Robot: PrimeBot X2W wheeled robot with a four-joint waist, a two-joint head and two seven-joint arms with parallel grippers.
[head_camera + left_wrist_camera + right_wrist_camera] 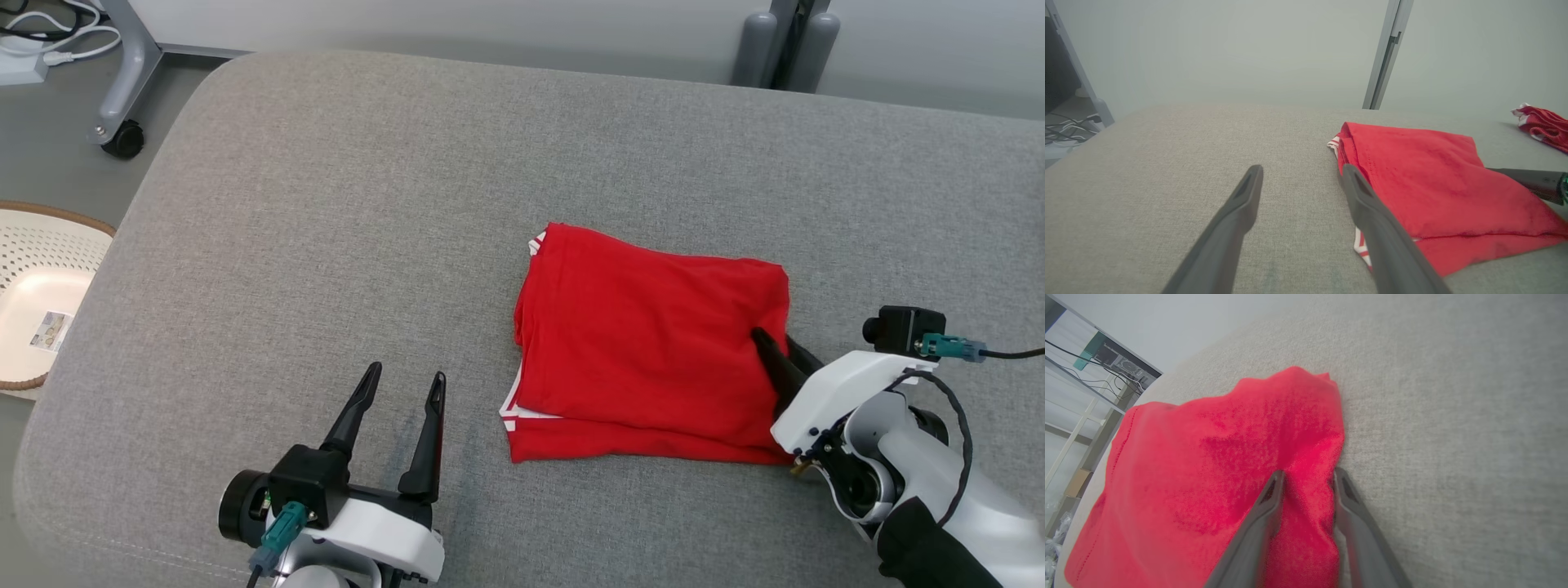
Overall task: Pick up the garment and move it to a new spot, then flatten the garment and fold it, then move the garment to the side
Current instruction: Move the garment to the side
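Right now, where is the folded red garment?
Head view: the red garment lies right of centre on the grey cushion, its right edge pinched by the right gripper.

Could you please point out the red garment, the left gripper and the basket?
red garment (645, 343), head view, top folded layer.
left gripper (408, 373), head view, midway between fingertips.
basket (41, 245), head view, perforated wall.

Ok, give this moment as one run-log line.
garment: folded, on grey cushion | left gripper: open, apart from garment | right gripper: pinching garment's right edge | step: move aside, not yet done
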